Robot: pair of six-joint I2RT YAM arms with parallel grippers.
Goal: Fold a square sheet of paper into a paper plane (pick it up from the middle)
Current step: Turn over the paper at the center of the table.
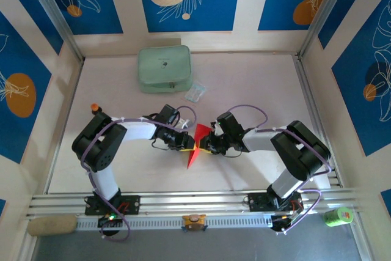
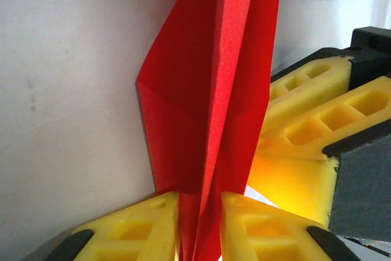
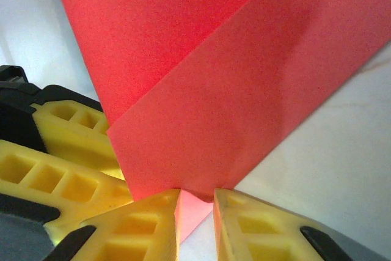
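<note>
The square sheet of paper (image 1: 195, 151), bright red and folded into a narrow pointed shape, stands on edge at the table's middle front between both grippers. My left gripper (image 1: 188, 145) meets it from the left. In the left wrist view its yellow fingers are shut on the paper's folded layers (image 2: 208, 90), which fill the gap at my left gripper (image 2: 200, 218). My right gripper (image 1: 204, 145) meets it from the right. In the right wrist view the paper's (image 3: 214, 90) corner reaches into the narrow gap of my right gripper (image 3: 197, 212), with table showing beside it.
A pale green pouch (image 1: 164, 69) lies at the back of the table, with a small clear plastic packet (image 1: 195, 93) just in front of it. Aluminium rails (image 1: 195, 201) run along the near edge by the arm bases.
</note>
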